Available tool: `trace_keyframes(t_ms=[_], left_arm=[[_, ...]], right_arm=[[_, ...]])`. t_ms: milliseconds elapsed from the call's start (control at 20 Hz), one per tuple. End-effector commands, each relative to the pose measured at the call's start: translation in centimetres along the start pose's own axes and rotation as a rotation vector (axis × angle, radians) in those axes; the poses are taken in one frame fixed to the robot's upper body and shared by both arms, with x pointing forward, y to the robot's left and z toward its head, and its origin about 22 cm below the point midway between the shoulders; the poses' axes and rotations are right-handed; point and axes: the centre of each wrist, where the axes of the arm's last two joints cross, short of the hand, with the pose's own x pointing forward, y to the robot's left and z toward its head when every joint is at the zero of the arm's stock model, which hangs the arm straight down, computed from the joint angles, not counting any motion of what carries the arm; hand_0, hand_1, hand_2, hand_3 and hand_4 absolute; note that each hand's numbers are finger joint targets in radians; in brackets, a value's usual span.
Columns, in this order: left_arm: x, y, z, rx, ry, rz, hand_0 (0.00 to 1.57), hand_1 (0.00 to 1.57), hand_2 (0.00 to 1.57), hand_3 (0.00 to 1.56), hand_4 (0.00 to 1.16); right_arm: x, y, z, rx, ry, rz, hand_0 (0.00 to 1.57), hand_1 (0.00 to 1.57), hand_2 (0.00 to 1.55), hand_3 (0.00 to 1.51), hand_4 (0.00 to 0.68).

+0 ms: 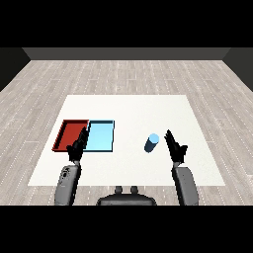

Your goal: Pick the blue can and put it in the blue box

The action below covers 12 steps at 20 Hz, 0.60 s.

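Blue can (151, 143) (paler top) stands on table (128, 108).

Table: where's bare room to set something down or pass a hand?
Free: the far strip of the white table, and the gap between the light blue tray and the blue can. Crowded: the left hand overlaps the trays' shared edge beside the red tray; the right hand flanks the can.
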Motion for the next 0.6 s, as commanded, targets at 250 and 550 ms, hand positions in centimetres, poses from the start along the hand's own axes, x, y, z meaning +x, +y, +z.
trace_keyframes(t_ms=[250,550], left_arm=[[-1.1,-0.1,0.3,0.029,0.008,-0.007,0.00,0.00,0.00,0.00,0.00],[-0.7,0.2,1.3,-0.012,-0.299,0.159,0.00,0.00,0.00,0.00,0.00]], right_arm=[[0.5,1.8,0.2,-0.025,-0.038,0.058,0.00,0.00,0.00,0.00,0.000],[0.3,2.6,0.1,0.111,-0.305,-0.160,0.00,0.00,0.00,0.00,0.000]])
